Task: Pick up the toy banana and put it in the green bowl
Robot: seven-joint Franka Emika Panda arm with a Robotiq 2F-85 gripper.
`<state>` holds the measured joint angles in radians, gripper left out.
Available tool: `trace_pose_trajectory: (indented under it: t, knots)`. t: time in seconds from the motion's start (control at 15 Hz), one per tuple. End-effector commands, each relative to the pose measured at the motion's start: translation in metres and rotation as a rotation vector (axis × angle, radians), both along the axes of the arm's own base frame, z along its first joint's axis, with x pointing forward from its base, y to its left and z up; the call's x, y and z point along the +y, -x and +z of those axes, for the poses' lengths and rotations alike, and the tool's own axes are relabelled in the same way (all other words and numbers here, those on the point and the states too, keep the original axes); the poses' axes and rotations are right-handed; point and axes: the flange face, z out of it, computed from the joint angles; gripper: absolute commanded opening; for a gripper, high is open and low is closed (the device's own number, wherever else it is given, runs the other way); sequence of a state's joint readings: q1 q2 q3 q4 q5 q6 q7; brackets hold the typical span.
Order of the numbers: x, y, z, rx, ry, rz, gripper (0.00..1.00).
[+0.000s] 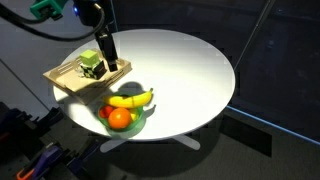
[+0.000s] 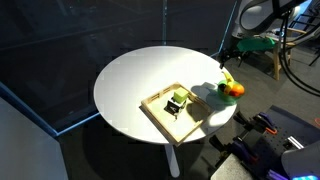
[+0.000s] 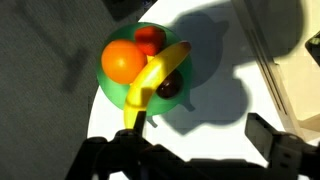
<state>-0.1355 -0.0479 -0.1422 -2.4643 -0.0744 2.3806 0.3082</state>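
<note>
The toy banana (image 3: 155, 78) lies across the green bowl (image 3: 110, 92), resting on a round orange fruit (image 3: 123, 62) and a red fruit (image 3: 150, 38). One end of the banana sticks out over the rim. In both exterior views the banana (image 1: 132, 98) (image 2: 227, 80) and the bowl (image 1: 141, 118) (image 2: 222, 93) sit near the round table's edge. My gripper (image 3: 200, 140) is open and empty. Its fingers hang above the white tabletop beside the bowl. In an exterior view the gripper (image 1: 105, 50) is above the table, near the tray.
A rectangular wooden tray (image 1: 70, 78) (image 2: 160, 115) with a small green toy (image 1: 92, 65) (image 2: 178, 100) stands next to the bowl. The tray's corner shows in the wrist view (image 3: 300, 80). The white round table (image 1: 190, 70) drops off just past the bowl.
</note>
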Motion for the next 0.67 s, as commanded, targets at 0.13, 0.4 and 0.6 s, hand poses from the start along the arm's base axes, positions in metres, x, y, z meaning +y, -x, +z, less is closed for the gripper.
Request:
trace_pose_trajectory:
  t: [0.13,0.4,0.6]
  knots:
    - [0.025,0.003,0.021,0.007,0.013,0.101,1.0]
    - [0.037,0.004,0.028,0.01,-0.001,0.161,1.0]
    - [0.043,0.009,0.035,0.012,-0.009,0.209,1.0]
